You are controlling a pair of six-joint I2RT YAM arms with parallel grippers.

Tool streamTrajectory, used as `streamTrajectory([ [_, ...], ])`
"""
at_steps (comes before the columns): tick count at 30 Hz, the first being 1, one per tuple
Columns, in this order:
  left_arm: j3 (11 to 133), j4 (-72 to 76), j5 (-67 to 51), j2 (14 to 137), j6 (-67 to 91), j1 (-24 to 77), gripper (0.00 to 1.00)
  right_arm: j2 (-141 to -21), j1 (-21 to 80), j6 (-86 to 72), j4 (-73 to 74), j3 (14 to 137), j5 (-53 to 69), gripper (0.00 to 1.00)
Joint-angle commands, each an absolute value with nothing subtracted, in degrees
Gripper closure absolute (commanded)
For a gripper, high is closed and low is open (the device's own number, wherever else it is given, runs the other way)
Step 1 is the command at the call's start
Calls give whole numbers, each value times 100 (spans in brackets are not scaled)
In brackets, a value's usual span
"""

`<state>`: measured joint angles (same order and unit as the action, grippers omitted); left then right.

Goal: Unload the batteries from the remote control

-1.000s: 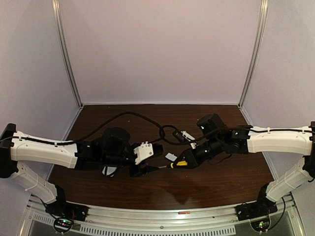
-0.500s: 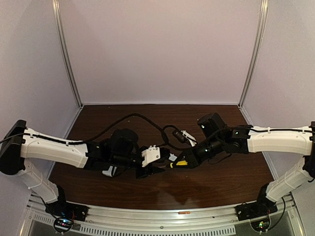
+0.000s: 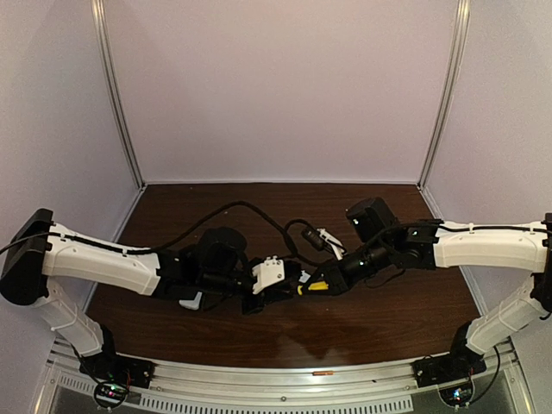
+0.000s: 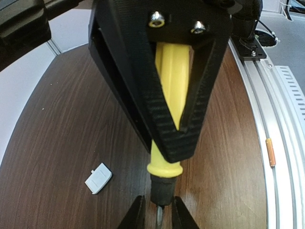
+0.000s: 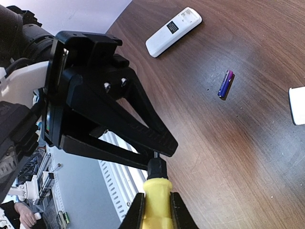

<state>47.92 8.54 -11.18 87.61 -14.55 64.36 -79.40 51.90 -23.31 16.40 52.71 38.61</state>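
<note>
The white remote control (image 5: 173,31) lies flat on the brown table, dark window up. A blue-purple battery (image 5: 225,83) lies loose on the wood a short way from it. My right gripper (image 5: 157,200) is shut on the yellow handle of a screwdriver (image 4: 171,81), held low over the table centre (image 3: 319,285). My left gripper (image 4: 158,212) faces it head-on. Its jaws stand narrowly apart on either side of the black collar and metal shaft, with a thin gap showing. A second battery is not visible.
A small white lid piece (image 4: 98,178) lies on the wood behind the screwdriver. The metal rail (image 4: 281,143) runs along the near table edge, with a small orange bit (image 4: 270,151) on it. A black cable (image 3: 259,211) loops over the table behind the arms.
My left arm has reached right to the screwdriver's collar, and its jaws are now round the shaft. The right arm and the screwdriver have held still.
</note>
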Motion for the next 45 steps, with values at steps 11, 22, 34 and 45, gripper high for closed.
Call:
streamTrajectory([
  [11,5071,956,-1211,8896,-1485,6458,100,-7840,5250,-2298,1488,5427,4025,100],
  [22,5093,741,-1252,8770,-1400,6460,100,-7825,5247,-2255,1709,5584,3411,71],
  [34,4702,615,-1160,8341,-944,6460,100,-7814,5104,-2209,1796,5751,2451,35],
  [45,4004,730,-847,7942,58,6461,100,-7667,4733,-2328,1857,5916,1290,0],
])
